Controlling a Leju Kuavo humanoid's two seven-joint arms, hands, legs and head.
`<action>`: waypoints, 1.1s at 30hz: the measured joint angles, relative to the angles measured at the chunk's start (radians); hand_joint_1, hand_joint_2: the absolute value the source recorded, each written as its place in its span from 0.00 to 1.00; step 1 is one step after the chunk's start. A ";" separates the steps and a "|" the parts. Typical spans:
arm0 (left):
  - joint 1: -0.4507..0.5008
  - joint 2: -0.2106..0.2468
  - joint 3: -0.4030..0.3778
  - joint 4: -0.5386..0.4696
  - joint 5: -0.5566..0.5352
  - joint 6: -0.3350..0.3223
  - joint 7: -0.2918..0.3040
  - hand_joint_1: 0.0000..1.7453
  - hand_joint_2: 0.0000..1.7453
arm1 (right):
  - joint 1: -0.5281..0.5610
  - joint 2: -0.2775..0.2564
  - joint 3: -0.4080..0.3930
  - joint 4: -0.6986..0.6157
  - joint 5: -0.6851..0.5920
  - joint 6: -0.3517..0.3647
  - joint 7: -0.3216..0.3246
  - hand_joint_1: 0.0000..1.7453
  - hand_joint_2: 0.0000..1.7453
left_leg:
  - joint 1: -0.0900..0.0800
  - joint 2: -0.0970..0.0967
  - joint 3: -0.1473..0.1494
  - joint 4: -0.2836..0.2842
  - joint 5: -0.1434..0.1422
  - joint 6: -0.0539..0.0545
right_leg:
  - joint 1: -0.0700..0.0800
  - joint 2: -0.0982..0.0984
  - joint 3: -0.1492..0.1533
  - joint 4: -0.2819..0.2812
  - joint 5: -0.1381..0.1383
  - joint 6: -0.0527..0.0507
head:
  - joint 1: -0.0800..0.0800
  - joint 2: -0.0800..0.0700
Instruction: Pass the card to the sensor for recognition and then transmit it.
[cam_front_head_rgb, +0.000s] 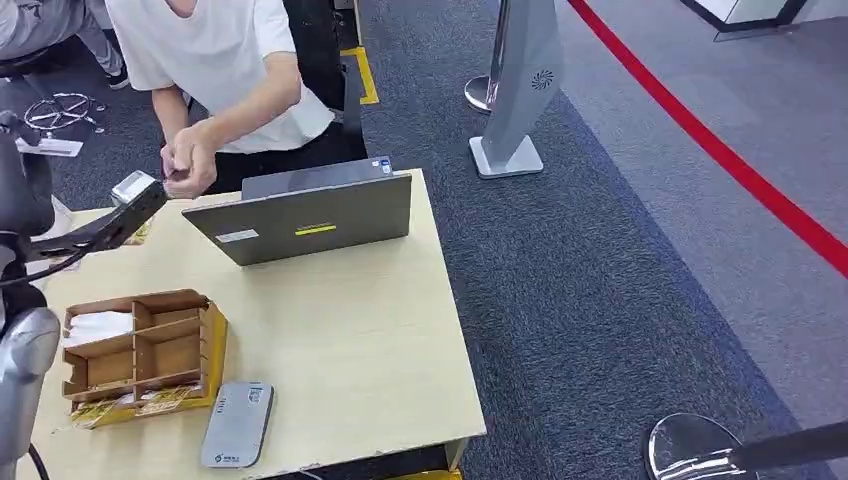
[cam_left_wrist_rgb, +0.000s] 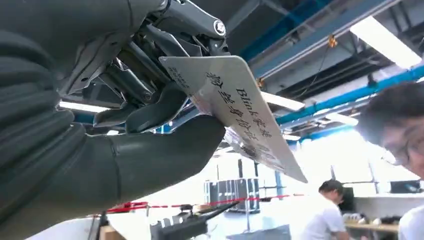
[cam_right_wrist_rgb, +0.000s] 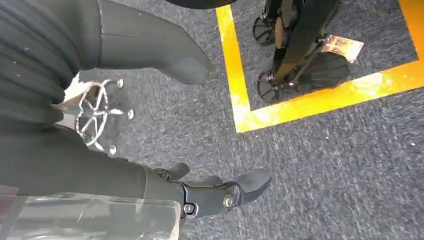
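My left hand (cam_front_head_rgb: 95, 228) is raised at the table's far left corner and pinches a pale card (cam_front_head_rgb: 136, 188) between thumb and fingers. The left wrist view shows the same card (cam_left_wrist_rgb: 240, 107) from close by, with black printed characters on it, sticking out from my left hand (cam_left_wrist_rgb: 150, 107). A person's clasped hands (cam_front_head_rgb: 188, 162) are near the laptop, a way off from the card's far end. The grey card sensor (cam_front_head_rgb: 237, 424) lies flat near the table's front edge. My right hand (cam_right_wrist_rgb: 100, 170) hangs over the carpet, fingers apart, holding nothing.
A grey laptop (cam_front_head_rgb: 310, 215) stands open at the back of the wooden table (cam_front_head_rgb: 360, 340), lid toward me. A compartmented wooden box (cam_front_head_rgb: 140, 345) sits front left. The person in a white shirt (cam_front_head_rgb: 225, 60) leans over behind the table. A yellow floor line (cam_right_wrist_rgb: 240, 100) crosses below my right hand.
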 joint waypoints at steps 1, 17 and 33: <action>0.001 0.000 0.002 0.014 -0.001 0.001 0.002 1.00 1.00 | -0.001 -0.001 0.000 0.006 -0.001 -0.004 0.005 0.00 1.00 | 0.000 0.000 0.000 0.000 0.000 0.000 | 0.000 0.000 0.000 0.000 0.000 0.000 | 0.000 0.000; 0.009 -0.018 0.024 0.059 0.040 0.005 -0.012 0.00 1.00 | -0.007 -0.017 0.000 0.042 -0.016 -0.018 0.014 0.00 1.00 | 0.000 0.000 -0.001 0.000 0.000 0.000 | 0.000 0.000 -0.001 0.000 0.000 0.000 | 0.000 0.000; 0.123 -0.022 0.060 -0.083 0.179 0.031 -0.065 0.00 1.00 | -0.001 -0.026 0.000 0.028 -0.034 0.012 0.015 0.00 1.00 | 0.000 0.000 -0.001 0.000 0.000 0.000 | 0.000 0.000 -0.001 0.000 0.000 0.000 | 0.000 0.000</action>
